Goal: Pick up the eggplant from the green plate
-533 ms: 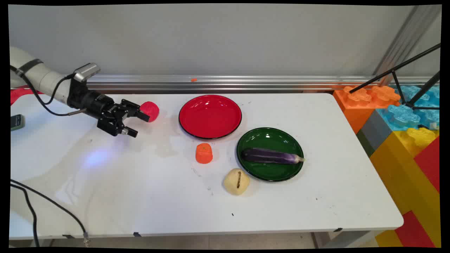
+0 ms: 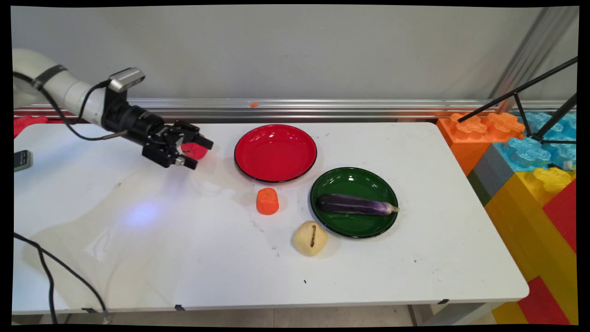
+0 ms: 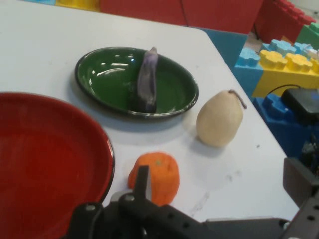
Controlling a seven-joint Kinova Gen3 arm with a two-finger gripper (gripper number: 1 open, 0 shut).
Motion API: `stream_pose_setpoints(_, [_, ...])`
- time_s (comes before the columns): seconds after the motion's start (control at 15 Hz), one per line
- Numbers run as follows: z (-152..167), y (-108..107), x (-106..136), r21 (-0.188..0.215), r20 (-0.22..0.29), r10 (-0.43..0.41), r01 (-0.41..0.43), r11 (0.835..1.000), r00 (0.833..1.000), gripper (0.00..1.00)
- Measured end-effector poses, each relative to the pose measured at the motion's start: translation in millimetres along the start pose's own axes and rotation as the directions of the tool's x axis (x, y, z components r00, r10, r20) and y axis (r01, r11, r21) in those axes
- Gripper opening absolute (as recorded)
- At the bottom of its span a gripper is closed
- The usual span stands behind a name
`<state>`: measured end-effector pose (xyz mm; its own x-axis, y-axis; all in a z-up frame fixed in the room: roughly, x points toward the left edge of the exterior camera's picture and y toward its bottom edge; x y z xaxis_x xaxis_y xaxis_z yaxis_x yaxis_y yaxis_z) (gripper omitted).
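Hovering jaws (image 2: 199, 153) parted | red toy (image 2: 193, 151) beyond and below them, not touching

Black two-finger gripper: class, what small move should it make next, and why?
Probably a short move to the right, staying high. The black two-finger gripper hangs open near the small red rounded lump, left of the round red plate, with the lump on the table beyond and below its fingers. The hand view does not show the lump, so moving on without closing seems safest.

Arm (image 2: 69, 94) hovering, jaws apart
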<state>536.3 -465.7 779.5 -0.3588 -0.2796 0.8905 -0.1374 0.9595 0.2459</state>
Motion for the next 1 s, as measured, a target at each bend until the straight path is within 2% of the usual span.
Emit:
stream_pose_setpoints(0.33, [41,-6,41,-0.032,0.015,-0.010,0.010,0.999,1.000,1.00])
stream_pose_setpoints(0.67, [93,-21,82,-0.064,0.058,-0.003,0.007,0.998,0.998,1.00])
stream_pose_setpoints(1.0, [138,-36,109,-0.086,0.102,0.018,-0.009,0.996,0.995,1.00])
